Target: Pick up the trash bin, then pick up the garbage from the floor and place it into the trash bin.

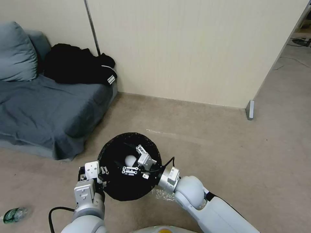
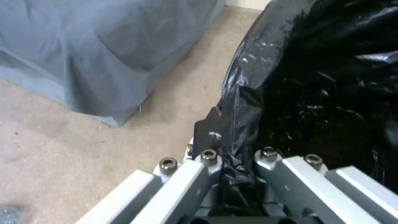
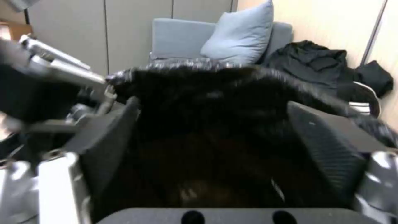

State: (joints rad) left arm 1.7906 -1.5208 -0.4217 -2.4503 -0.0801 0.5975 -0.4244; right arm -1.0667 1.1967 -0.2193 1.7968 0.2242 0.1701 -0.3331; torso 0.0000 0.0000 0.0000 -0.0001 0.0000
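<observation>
A small round trash bin [image 1: 129, 166], lined with a crinkly black bag folded over its rim, sits low in front of the robot, above the beige carpet of the floor [image 1: 226, 155]. The left pincer [image 1: 103, 170] is clamped on the bin's left rim; the left wrist view shows its pale fingers [image 2: 199, 174] pinching a fold of black bag [image 2: 248, 102] between them. The right pincer [image 1: 135, 160] hangs over the bin's mouth with its jaws spread apart, and a smooth, round-ended white thing, just let go, is dropping into the bin between them. The bin looks light and fairly stiff, but the glossy bag is soft and slippery, so a hold that catches only the film could slide; the firm plastic rim under the fold seems the safest place to grip. A clear plastic bottle [image 1: 14, 214] with a green label lies on the floor well to the robot's left, likely light, smooth, easily dented and prone to rolling; its middle seems the best place to grip. The carpet is flat and short-piled, with a faint pale tape line beyond the bin. A sofa [image 1: 42, 110] draped in grey-blue cloth stands to the left against a cream wall [image 1: 194, 48], with a pillow [image 1: 16, 51] and black clothes [image 1: 77, 64] on it.
</observation>
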